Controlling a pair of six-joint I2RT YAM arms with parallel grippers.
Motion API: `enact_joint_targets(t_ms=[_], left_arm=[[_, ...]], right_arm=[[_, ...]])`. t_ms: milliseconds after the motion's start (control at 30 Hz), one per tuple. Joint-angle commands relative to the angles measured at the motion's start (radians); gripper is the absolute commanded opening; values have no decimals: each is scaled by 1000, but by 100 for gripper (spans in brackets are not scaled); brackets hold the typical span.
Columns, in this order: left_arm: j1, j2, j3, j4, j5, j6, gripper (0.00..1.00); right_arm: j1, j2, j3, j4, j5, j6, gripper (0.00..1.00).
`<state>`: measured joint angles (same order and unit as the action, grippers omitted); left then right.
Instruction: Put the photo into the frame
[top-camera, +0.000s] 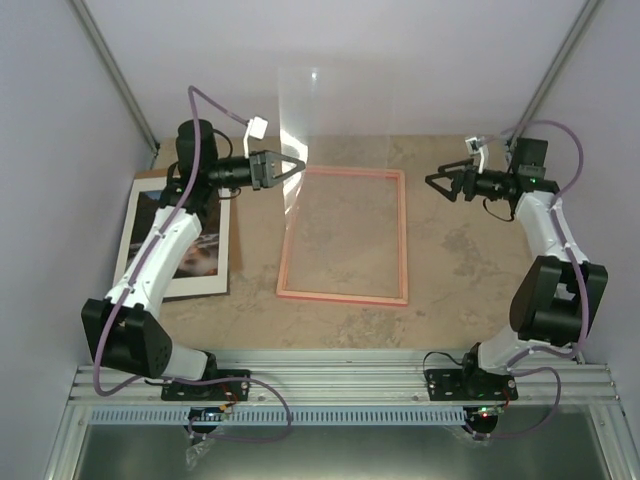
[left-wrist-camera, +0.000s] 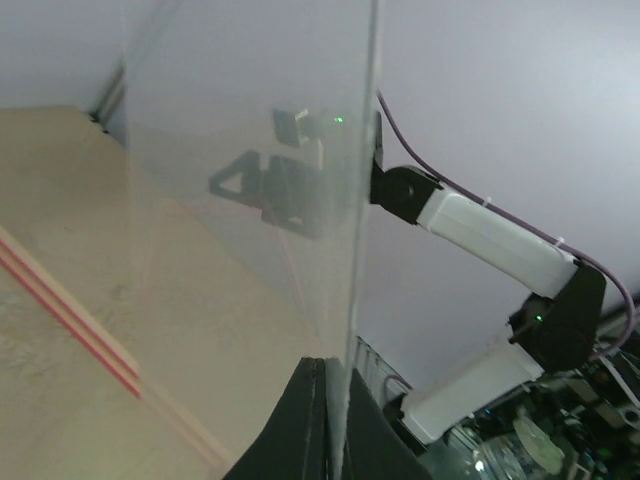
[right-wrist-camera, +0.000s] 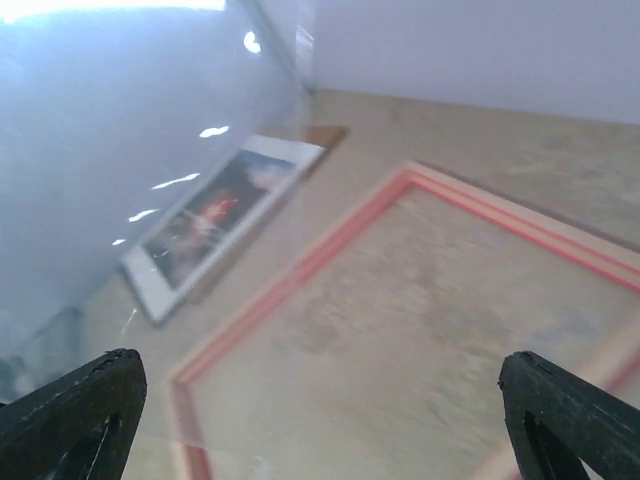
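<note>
Noting photo (top-camera: 208, 250) position: flat on the table (top-camera: 470, 290), picture side up, on the outer side of the left end effector (top-camera: 297, 164) and nearer the bases, partly under that arm's forearm. Its long axis runs parallel to the long rails of the frame (top-camera: 343, 296). Left end effector is nearer, but it is clenched on an upright clear pane (top-camera: 300, 110) by the frame's far left corner. Right end effector (top-camera: 434, 185) is released, jaws wide, across the frame and well apart from the photo. Right wrist view shows the photo's face through the pane. Left wrist view shows the pane, no photo.
</note>
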<state>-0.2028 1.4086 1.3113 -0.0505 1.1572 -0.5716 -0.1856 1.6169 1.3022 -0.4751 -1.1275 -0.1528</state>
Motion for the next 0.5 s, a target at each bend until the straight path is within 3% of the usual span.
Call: enact_joint_targets(t_ms=[0,267,467], left_arm=[[-28,-46,-15,78,80,-17,0],[-62,-58,-40,165,147,-73,0],[-69,-54,-57,202,178,-84,0]], right_arm=[[27,-61,-5,140,-240,147,98],[106,-94,-47,210,-193,159,98],[131,-93,-101,234,-243,201,98]])
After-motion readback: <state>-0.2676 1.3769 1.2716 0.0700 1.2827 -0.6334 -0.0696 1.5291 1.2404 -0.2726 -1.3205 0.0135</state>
